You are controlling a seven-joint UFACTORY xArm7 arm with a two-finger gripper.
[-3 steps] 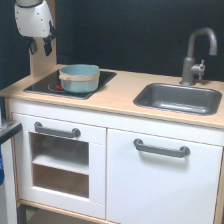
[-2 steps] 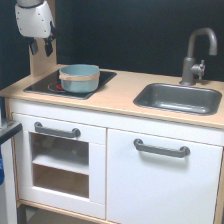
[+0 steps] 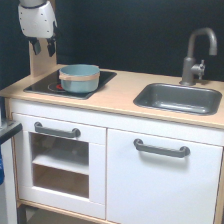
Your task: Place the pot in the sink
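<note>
Table point(image 3: 120, 95): I see light wood, white cabinet fronts under it. Sink point(image 3: 177, 98): dark grey basin, landmark. Stovetop point(image 3: 42, 84): black, close to the sink. Pot point(image 3: 79, 78): teal, upright on the stovetop, well apart from the sink. Pincer point(image 3: 43, 47): above the stovetop, fingers parted, gripping nothing.

No legible text, label, brand, number or sign appears anywhere in the exterior view; the small round light blue-teal pot with a tan band point(image 3: 79, 78) bears no marking; the black stovetop with red rings point(image 3: 50, 85) shows the rings only, no characters; the rectangular dark grey metal sink point(image 3: 179, 97), the grey tap point(image 3: 196, 56), the light wood countertop point(image 3: 117, 90) and the white cabinet doors with grey handles point(image 3: 160, 170) are all unlettered; the white-bodied gripper point(image 3: 43, 49) carries no readable mark at this resolution.
</note>
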